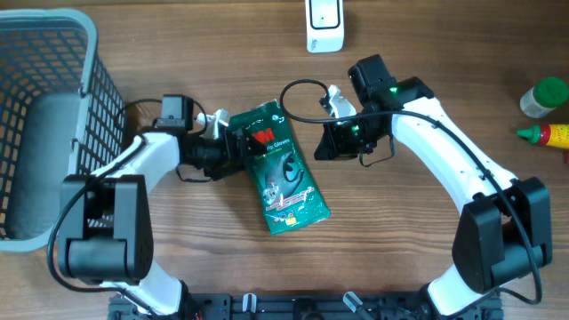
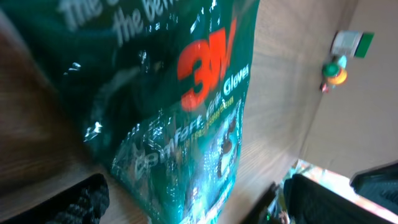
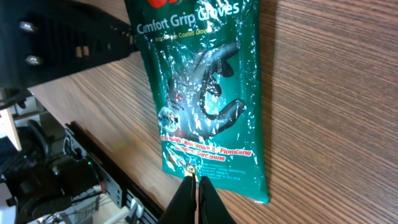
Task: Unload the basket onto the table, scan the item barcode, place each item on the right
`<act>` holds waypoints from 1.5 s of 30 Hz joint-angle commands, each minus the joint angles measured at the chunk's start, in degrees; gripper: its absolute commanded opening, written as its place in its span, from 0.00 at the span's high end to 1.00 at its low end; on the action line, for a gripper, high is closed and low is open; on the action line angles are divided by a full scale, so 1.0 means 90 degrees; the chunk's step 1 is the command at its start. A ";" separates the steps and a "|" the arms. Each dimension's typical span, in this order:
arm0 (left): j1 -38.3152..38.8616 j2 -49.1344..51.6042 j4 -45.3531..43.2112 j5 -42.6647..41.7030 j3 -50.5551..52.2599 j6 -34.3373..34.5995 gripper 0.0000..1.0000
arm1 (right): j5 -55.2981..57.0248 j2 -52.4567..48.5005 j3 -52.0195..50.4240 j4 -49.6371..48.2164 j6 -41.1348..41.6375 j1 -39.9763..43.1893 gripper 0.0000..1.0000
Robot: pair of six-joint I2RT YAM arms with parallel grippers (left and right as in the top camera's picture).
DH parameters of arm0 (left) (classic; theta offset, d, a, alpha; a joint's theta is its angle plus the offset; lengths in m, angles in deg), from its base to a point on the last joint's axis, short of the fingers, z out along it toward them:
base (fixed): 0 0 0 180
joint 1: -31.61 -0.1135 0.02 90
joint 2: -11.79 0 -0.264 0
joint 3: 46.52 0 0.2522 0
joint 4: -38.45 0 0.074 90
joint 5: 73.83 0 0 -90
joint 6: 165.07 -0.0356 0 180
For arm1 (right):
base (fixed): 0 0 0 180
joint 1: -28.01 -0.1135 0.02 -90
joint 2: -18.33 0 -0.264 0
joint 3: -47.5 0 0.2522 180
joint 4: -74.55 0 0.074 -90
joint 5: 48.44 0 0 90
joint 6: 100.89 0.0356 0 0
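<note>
Lying printed face up near the middle of the table, the green glove packet has its long axis running roughly from the near edge to the far edge. It is skewed, so the near end swings toward the right edge and the far end toward the left.

The near end carries a band of small red and white lettering too fine to read. Above it, a picture of dark gloves sits under glossy film. Farther up, white letters read "Comfort Grip Gloves". A red "3M" logo stands at the far end, so the top of the print points away from the near edge.

The right gripper sits just beside the packet's right long side. Its two fingertips are pressed together with nothing between them.

The left gripper is at the packet's far left corner. Its jaws stand wide with that end of the packet between them. One dark finger pad is right at the film's edge, possibly touching it. The other finger is clear of the packet, with bare wood showing in the gap.

At the right edge stand a green-capped bottle and a red and yellow bottle. A grey basket fills the far left corner. A white scanner stands at the far edge.
</note>
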 commanded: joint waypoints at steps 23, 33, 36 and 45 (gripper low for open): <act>0.0996 0.0160 -0.2526 0.0053 0.0682 0.1379 0.96 | 0.0160 0.0126 -0.0068 0.0165 -0.0114 -0.0002 0.96; 0.0325 -0.0141 -0.2667 0.0056 0.0670 0.2033 0.96 | 0.0182 0.0129 -0.0068 0.0444 -0.0061 -0.0002 0.96; 0.0041 -0.0559 -0.2596 0.0172 0.0651 0.2210 0.96 | 0.0182 0.0131 -0.0068 0.0563 0.0036 -0.0002 0.96; 0.0296 -0.2572 -0.0542 0.3347 0.0355 0.3062 0.96 | 0.0631 0.0675 0.0015 0.0517 -0.0240 -0.0022 0.46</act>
